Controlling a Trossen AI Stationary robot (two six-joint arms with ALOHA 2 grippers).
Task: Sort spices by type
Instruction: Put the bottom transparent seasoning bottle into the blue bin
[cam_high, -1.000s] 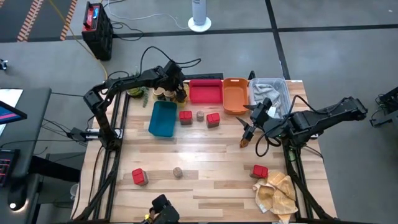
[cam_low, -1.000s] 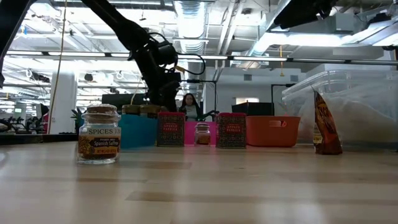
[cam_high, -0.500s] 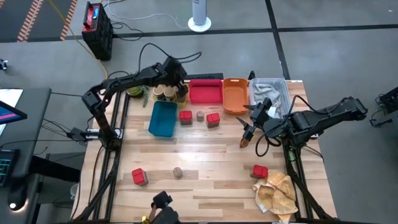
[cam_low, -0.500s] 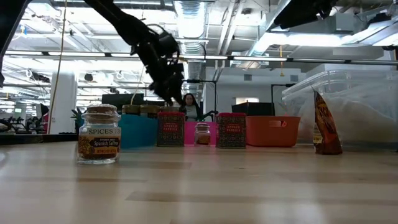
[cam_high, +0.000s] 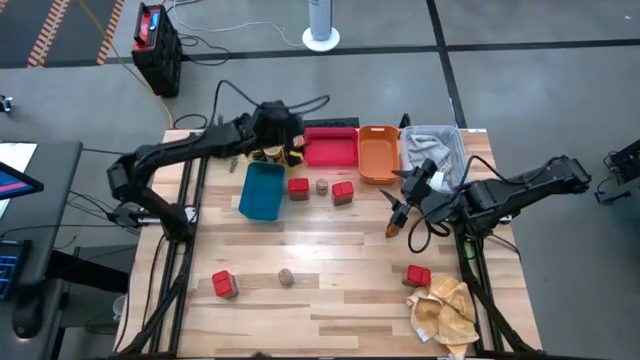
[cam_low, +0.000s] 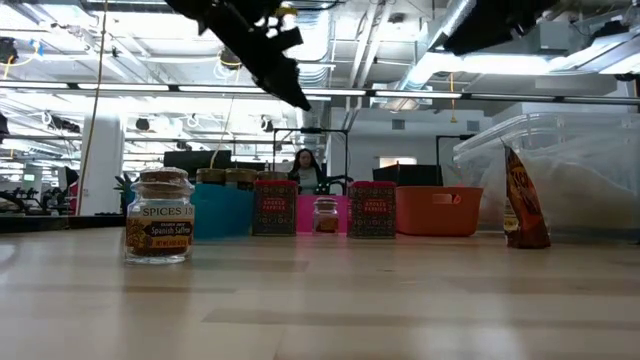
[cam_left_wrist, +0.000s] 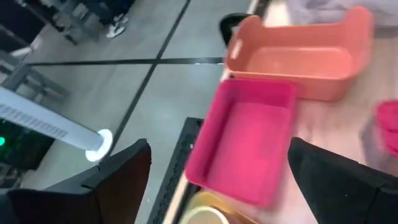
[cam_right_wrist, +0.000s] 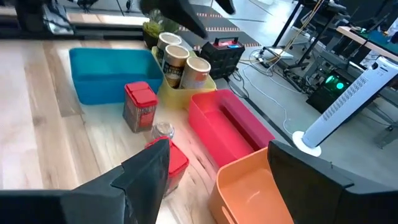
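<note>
Overhead, the left end effector (cam_high: 283, 128) hangs spread and empty above the tan jars (cam_high: 262, 153) in the yellow tray (cam_high: 292, 156). Next it should drop squarely over a red box (cam_high: 298, 187), avoiding the teal tray (cam_high: 262, 190). The right end effector (cam_high: 402, 203) waits, spread.

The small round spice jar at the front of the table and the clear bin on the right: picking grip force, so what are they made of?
The small round spice jar looks like clear glass with a cork-like tan stopper; contents show through above a printed label. The big clear bin seems thin translucent plastic, with a moulded, stepped rim.
</note>
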